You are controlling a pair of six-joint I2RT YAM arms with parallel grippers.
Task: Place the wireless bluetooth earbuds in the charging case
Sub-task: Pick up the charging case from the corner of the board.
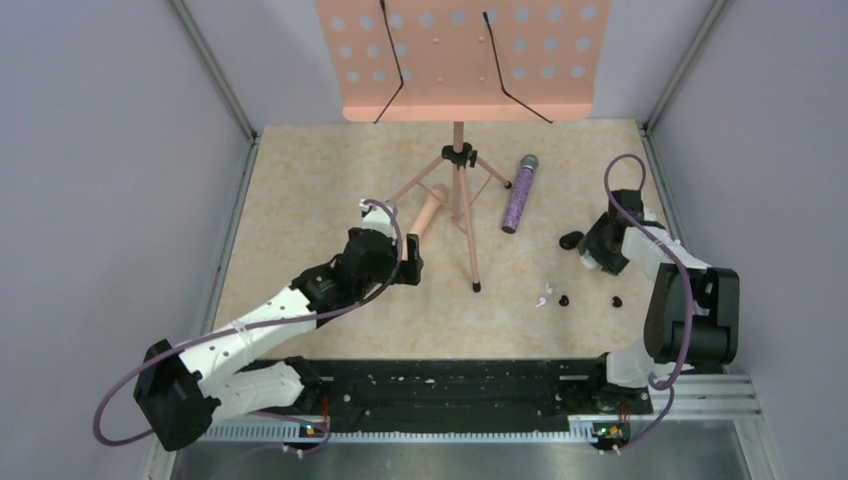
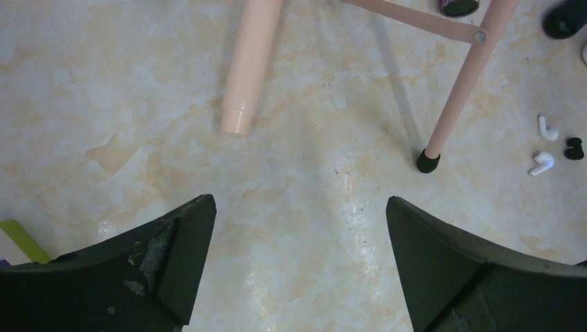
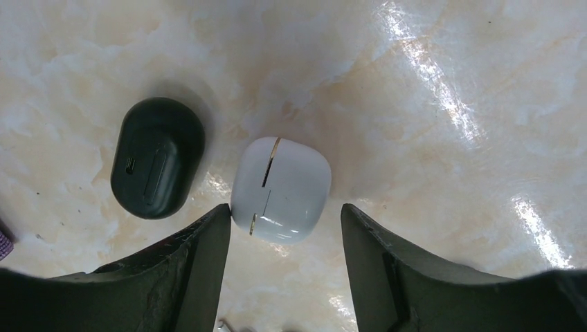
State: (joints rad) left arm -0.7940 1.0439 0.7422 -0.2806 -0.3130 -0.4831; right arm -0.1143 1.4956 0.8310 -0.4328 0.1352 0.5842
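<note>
Two white earbuds [image 2: 547, 128] [image 2: 542, 163] lie on the tabletop at the right edge of the left wrist view; from above they show as a small white speck [image 1: 543, 298]. The black oval charging case [image 3: 158, 158] lies flat and closed, also seen from above [image 1: 571, 240]. Beside it is a white rounded case [image 3: 280, 188] with a gold seam, its near end between the tips of my open right gripper [image 3: 285, 211]; one fingertip [image 3: 223, 211] is at its edge, the other stands apart. My left gripper [image 2: 300, 200] is wide open over bare table.
A pink music stand's tripod [image 1: 460, 190] stands mid-table, one rubber foot [image 2: 428, 160] ahead of my left gripper. A pink tube [image 2: 249, 66] and a glittery purple microphone [image 1: 519, 192] lie near it. Two small black pieces [image 1: 563, 299] [image 1: 616, 300] sit near the earbuds.
</note>
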